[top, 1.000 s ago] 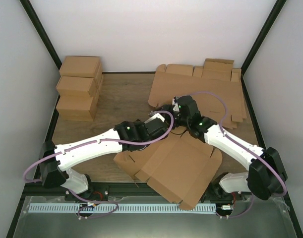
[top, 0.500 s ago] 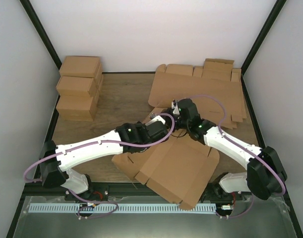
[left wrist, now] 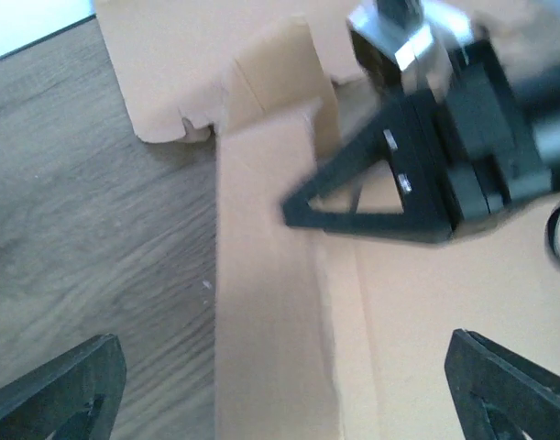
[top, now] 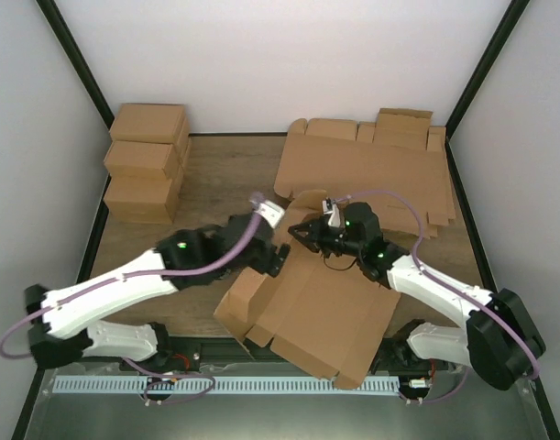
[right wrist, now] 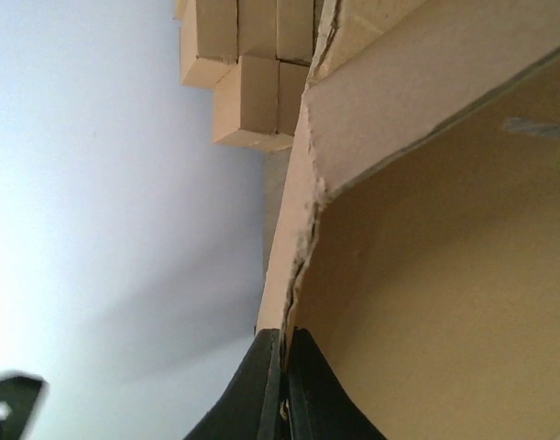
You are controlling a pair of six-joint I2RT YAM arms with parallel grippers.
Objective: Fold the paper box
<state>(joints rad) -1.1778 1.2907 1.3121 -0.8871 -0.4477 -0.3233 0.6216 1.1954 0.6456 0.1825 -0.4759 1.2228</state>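
Observation:
The paper box (top: 330,312) is a brown die-cut blank lying mostly flat near the table's front edge, with its far-left flap lifted. My right gripper (top: 296,229) is shut on the edge of that lifted flap. In the right wrist view the black fingers (right wrist: 266,385) pinch the thin cardboard edge (right wrist: 302,229). My left gripper (top: 278,261) hovers open just left of it, over the box's left panel. In the left wrist view its jaws stand wide apart over a creased panel (left wrist: 280,348), holding nothing. The right gripper (left wrist: 293,213) shows ahead of them.
Three folded boxes (top: 147,160) stand in a column at the back left. A thick sheaf of flat cardboard blanks (top: 371,170) lies at the back right, just behind both grippers. Bare wooden table (top: 220,179) lies between them. White walls and black frame posts enclose the space.
My left gripper has opened and let go, and the arm has swung back to the left. My right gripper has shut on the flap's edge and moved slightly toward the front.

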